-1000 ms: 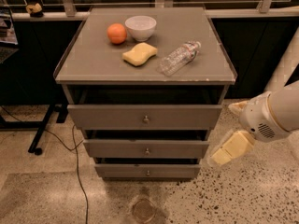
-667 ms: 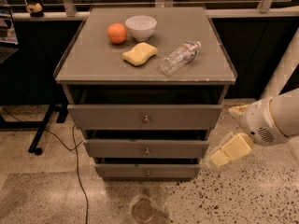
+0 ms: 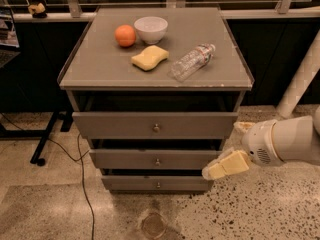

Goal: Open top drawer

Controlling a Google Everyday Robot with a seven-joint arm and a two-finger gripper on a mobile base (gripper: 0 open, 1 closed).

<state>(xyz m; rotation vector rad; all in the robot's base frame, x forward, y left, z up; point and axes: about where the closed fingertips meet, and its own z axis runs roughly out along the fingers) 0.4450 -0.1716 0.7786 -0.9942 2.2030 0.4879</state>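
- The top drawer (image 3: 125, 125) sits just under the cabinet top (image 3: 100, 69). Its wide grey front faces the near side, with the small round knob (image 3: 156, 128) at its centre.
- A dark gap shows above the front, but none of the inside can be seen. The drawer looks shut or at most barely drawn out, so the opening seems still to be done.
- Below it, the middle drawer (image 3: 130, 159) and the bottom drawer (image 3: 135, 184) are narrower and look closed.
- The gripper (image 3: 223, 150) is low on the right, near the right end of the top drawer's front and about level with the middle drawer. Its two pale fingers (image 3: 227, 165) are spread apart and hold nothing.
- It is well to the right of the knob and does not touch it, so the reach, the grasp and the pull all appear to remain.
- On the cabinet top lie an orange (image 3: 125, 35), a white bowl (image 3: 151, 29), a yellow sponge (image 3: 149, 57) and a plastic bottle (image 3: 192, 61) on its side.
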